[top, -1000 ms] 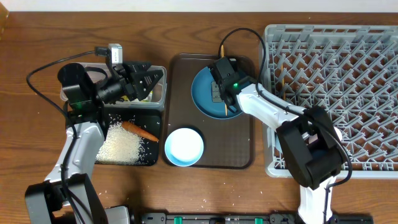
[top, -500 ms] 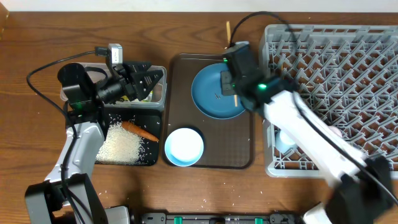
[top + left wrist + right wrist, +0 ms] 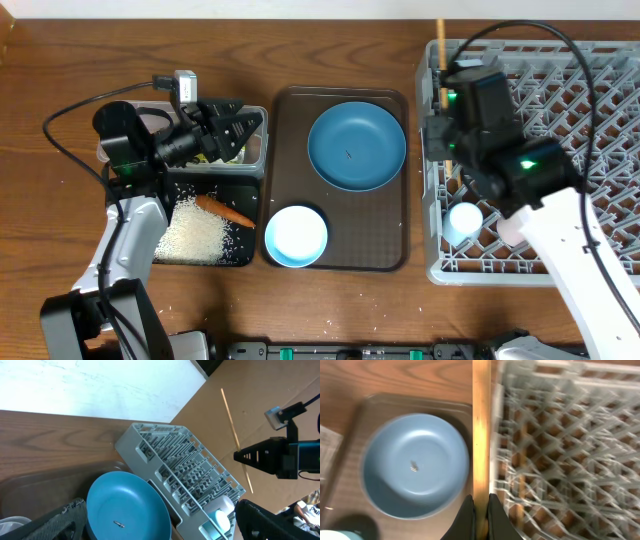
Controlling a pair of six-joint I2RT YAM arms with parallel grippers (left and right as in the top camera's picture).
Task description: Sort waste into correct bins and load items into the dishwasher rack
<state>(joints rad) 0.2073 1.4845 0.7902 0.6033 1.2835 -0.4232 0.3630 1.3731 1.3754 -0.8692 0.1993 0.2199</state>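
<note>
One chopstick is clenched in the right jaws over the rack's left edge, blue cup and pink cup already inside it, plate and bowl left of the rack still to load, left jaws spread empty.

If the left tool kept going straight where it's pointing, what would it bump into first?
Probably the blue plate; the left tool points toward it. Height is unclear, so it might pass over to the grey rack.
</note>
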